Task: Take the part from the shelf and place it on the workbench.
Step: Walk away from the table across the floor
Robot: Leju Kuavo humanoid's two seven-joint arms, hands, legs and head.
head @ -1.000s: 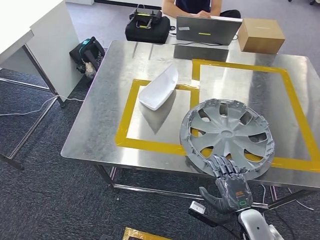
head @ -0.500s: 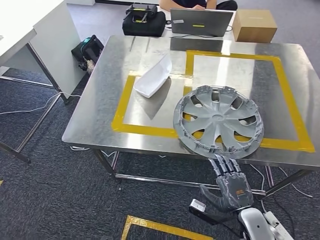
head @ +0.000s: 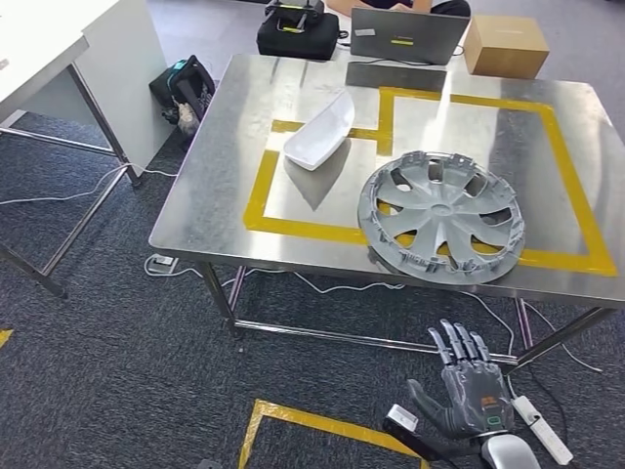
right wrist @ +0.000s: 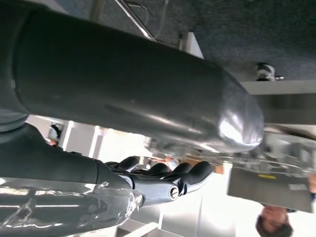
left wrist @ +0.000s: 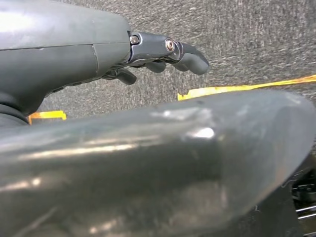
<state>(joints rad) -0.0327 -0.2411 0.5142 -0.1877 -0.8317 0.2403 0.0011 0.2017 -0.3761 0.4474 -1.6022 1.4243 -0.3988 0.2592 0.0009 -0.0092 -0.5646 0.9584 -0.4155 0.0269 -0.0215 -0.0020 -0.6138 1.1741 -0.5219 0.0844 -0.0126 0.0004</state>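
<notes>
Wheel cover (head: 440, 216) lies flat on the steel worktop (head: 221, 186), near-right part, straddling the near strip of the yellow tape rectangle (head: 260, 191). Its near rim sits close to the worktop's near edge. Placement looks done.

Risks, as judged: the cover's near rim is close enough to the edge that a bump from an arm or a knock to the worktop could slide it off onto the floor. White tray-shaped part (head: 319, 133) sits well apart on the far left, so contact there is unlikely.

Right hand (head: 466, 386) hangs below worktop level, near of the edge, over the carpet; palm down, fingers spread and pointing toward the worktop, holding nothing, clear of the cover.

Left hand (left wrist: 164, 52): in the wrist view its fingers extend over the carpet with nothing visibly between them; how far apart they lie I cannot tell.
</notes>
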